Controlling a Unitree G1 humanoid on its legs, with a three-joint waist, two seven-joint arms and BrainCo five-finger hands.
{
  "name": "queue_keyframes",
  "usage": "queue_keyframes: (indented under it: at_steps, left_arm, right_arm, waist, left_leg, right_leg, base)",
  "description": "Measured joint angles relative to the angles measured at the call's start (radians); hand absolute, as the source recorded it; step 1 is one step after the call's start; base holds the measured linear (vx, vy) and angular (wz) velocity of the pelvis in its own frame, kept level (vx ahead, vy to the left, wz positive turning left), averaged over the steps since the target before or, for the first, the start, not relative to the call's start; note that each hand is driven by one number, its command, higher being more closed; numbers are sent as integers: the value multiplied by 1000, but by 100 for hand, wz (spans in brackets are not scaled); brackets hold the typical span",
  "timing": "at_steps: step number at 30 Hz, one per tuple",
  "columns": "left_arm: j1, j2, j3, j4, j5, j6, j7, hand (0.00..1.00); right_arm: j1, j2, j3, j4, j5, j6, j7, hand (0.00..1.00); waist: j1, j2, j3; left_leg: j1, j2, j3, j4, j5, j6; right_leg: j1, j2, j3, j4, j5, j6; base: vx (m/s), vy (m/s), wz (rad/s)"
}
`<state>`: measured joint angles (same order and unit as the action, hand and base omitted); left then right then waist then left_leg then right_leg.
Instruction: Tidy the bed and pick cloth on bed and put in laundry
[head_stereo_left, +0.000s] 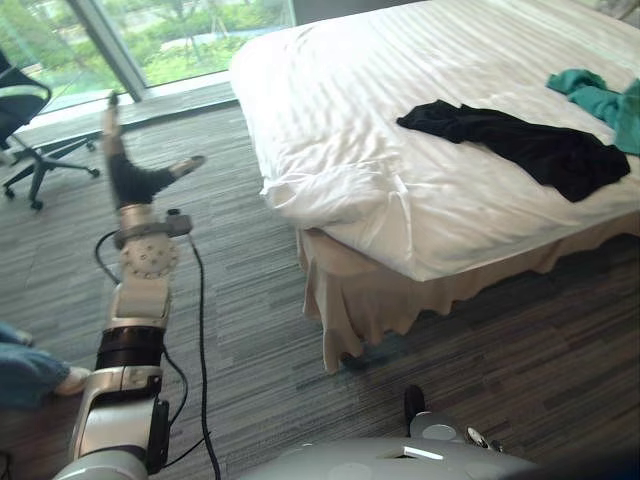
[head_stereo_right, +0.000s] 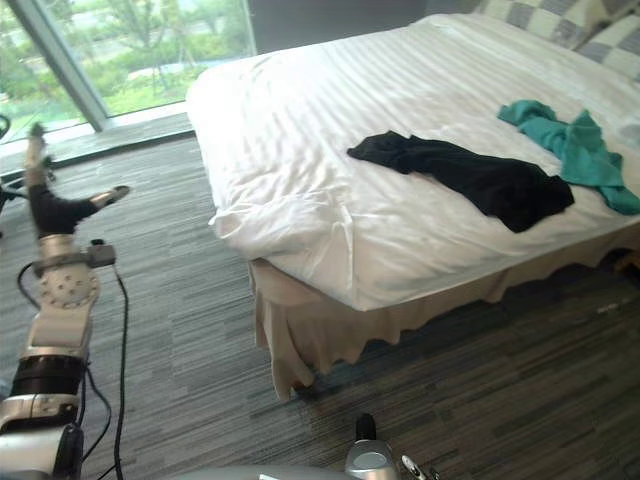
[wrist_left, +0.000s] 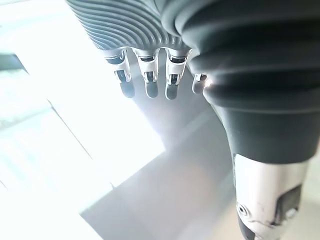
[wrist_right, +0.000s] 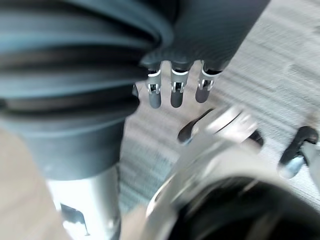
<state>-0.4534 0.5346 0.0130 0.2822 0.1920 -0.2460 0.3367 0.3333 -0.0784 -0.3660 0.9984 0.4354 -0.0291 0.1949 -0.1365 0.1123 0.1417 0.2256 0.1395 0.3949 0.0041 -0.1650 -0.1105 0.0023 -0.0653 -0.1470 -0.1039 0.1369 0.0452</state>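
A black cloth (head_stereo_left: 520, 142) lies spread on the white bed (head_stereo_left: 420, 60) near its front edge. A teal cloth (head_stereo_right: 575, 135) lies crumpled further right, close to the black one. The duvet's near corner (head_stereo_left: 325, 195) is rumpled and folded over. My left hand (head_stereo_left: 128, 178) is raised over the carpet well left of the bed, open, fingers (wrist_left: 147, 82) straight and thumb spread, holding nothing. In the right wrist view my right hand (wrist_right: 172, 92) hangs over the carpet with relaxed fingers and nothing in it.
A black office chair (head_stereo_left: 25, 110) stands at the far left by the window (head_stereo_left: 170, 35). A person's leg in blue jeans (head_stereo_left: 30, 370) is at the left edge. Checked pillows (head_stereo_right: 570, 20) sit at the bed's head. Grey carpet (head_stereo_left: 250, 330) lies between me and the bed.
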Motion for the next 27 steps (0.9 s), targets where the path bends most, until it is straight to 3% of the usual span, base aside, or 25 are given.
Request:
queue_keyframes:
  at_steps: [6,8,10,13,15,17,18,22,23,25,27]
  left_arm:
    - [-158,5,-197,114,74,92,-93,0]
    - [-209,3,-264,167,98,156,-102,0]
    - [-260,1,-298,212,117,213,-105,0]
    - [-328,-20,-302,312,134,309,-88,0]
    - [-364,-21,-300,365,133,364,-73,0]
    - [-404,-27,-286,435,132,443,-43,0]
    - [-433,-28,-283,478,132,483,-26,0]
    - [-492,-42,-224,518,132,569,41,0]
    - [-507,-43,-205,518,132,596,59,100]
    - [-541,-43,-168,497,141,662,58,100]
    - [-563,-35,-147,434,206,760,-5,100]
  right_arm:
    - [22,-1,-28,-3,-35,0,34,0]
    - [22,-3,-38,-30,-51,0,43,0]
    - [7,-15,-40,-55,-66,0,56,0]
    - [-29,-64,-59,-77,-66,1,76,0]
    - [-45,-97,-67,-90,-66,0,86,0]
    - [-75,-123,-87,-93,-66,-1,102,0]
    - [-92,-129,-86,-101,-65,-3,113,0]
    - [-112,-117,-28,-176,-16,-25,140,0]
    - [-112,-114,-4,-210,7,-33,152,0]
    - [-112,-106,17,-260,27,-49,164,0]
    - [-119,-99,41,-311,33,-67,180,0]
  waist:
    - [-55,31,9]
    - [-76,39,25]
    - [-78,48,58]
    - [-119,67,125]
    - [-129,76,168]
    - [-149,75,205]
    - [-154,65,230]
    - [-164,9,305]
    - [-160,-15,324]
    - [-151,-41,349]
    - [-136,-46,356]
  left_leg:
    - [15,9,61,-1,4,-7]
    - [-14,0,69,17,6,-6]
    - [-46,-13,94,40,10,1]
    - [-92,-51,99,51,28,23]
    - [-108,-70,122,50,33,30]
    - [-145,-90,146,48,38,33]
    - [-168,-93,155,47,38,34]
    - [-253,-85,210,85,-6,38]
    - [-286,-63,239,129,-29,41]
    - [-325,-13,274,213,-62,34]
    - [-373,60,288,332,-104,29]
  right_leg:
    - [-19,28,49,6,2,-7]
    - [-49,25,77,8,2,-7]
    - [-112,13,104,63,-9,-5]
    - [-215,-22,133,175,-52,7]
    - [-261,-37,151,218,-64,13]
    - [-325,-50,174,257,-73,21]
    - [-363,-53,191,279,-74,21]
    - [-468,-55,219,323,-68,23]
    - [-490,-49,229,319,-59,23]
    - [-507,-29,238,316,-50,11]
    - [-520,3,228,319,-42,0]
  base:
    - [22,-11,-29]
    - [-23,-18,-22]
    - [-56,-10,-33]
    - [-89,23,-11]
    - [-68,40,-20]
    - [-94,23,-19]
    - [-93,-6,-18]
    - [-110,-29,-14]
    - [-41,-78,-23]
    - [-4,-81,-22]
    - [30,-92,-15]
